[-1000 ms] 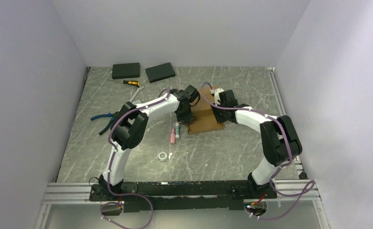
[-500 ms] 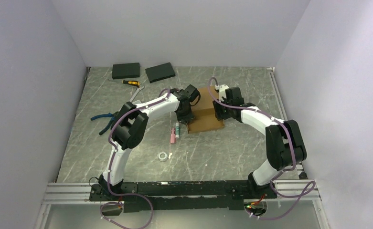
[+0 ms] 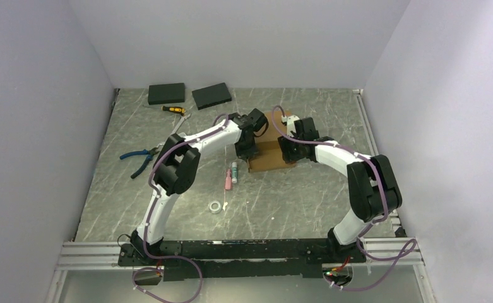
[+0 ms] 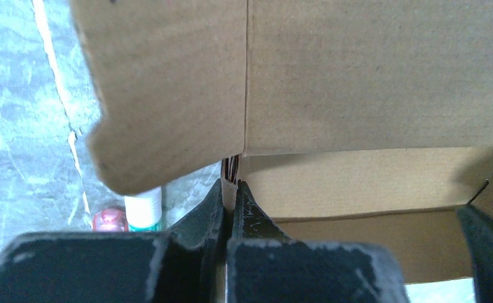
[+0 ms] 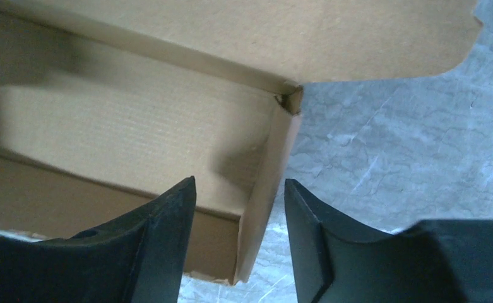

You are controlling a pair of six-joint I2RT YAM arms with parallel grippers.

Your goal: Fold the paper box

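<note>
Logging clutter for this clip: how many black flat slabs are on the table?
2. The left slab lies at the far edge of the table; the right slab sits beside it, angled, not touching. The paper box could hide another.

Centre of the table (image 3: pixel 307 202), there sits the paper box (image 3: pixel 270 156), open side up. The left hand (image 4: pixel 229 196) is on its left wall, fingers (image 4: pixel 253 211) pressed together over that wall's top edge. The right hand (image 5: pixel 238 183) is at the right wall, one finger inside the box, one outside, the wall between them. Just left of the box and slightly nearer, two small tubes (image 3: pixel 231 175) lie side by side. Nearer again, alone, the tape roll (image 3: pixel 215 207). Out to the left, well apart from the box, the pliers (image 3: pixel 139 158). Far-left corner: two slabs (image 3: pixel 166 93) side by side, and just in front of them the screwdriver (image 3: pixel 173 110).
</note>
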